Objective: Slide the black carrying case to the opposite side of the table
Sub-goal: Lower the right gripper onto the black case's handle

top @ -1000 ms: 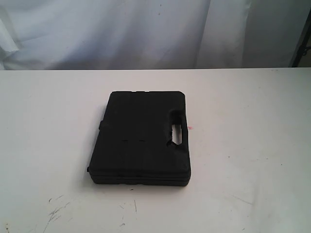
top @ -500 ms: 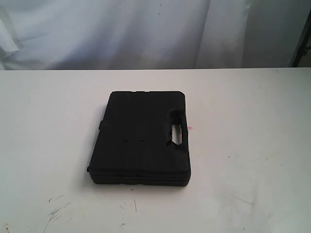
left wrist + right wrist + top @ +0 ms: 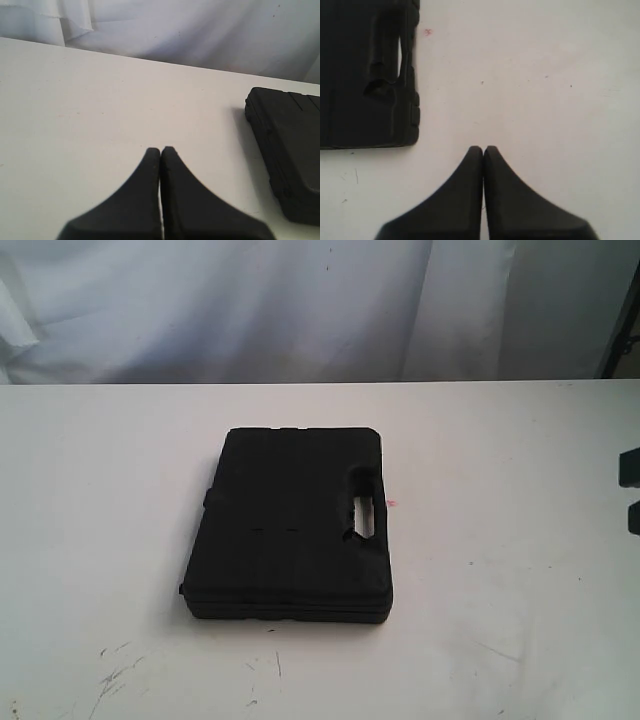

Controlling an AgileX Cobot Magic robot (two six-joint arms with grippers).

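**Exterior view.** One case (image 3: 290,525) lies flat on the bench (image 3: 500,440), about midway between the near and far edges and slightly toward the left edge. Its slot handle (image 3: 364,506) faces the right edge. One red dot (image 3: 391,504) sits on the bench just beside that handle edge. Scuff marks (image 3: 115,675) lie near the near-left corner. A white curtain (image 3: 250,310) hangs behind the far edge. A dark part (image 3: 630,468) shows at the right border of the view, probably the right arm. Nothing touches the case.

**Left wrist view.** The left jaws are pressed fully together and hold nothing. They hang over bare bench, apart from the case (image 3: 290,150), whose plain edge faces them.

**Right wrist view.** The right jaws are likewise closed tip to tip and empty. They are near the case (image 3: 365,75), beside its corner on the handle edge, with bare bench between.

**Step in hand.** Approach; the slide has not begun.

**Next move.** It likely calls for setting closed jaws low against one case edge, then pushing level so the case neither tips nor turns.

**Count.** One case, one bench, two sets of jaws.
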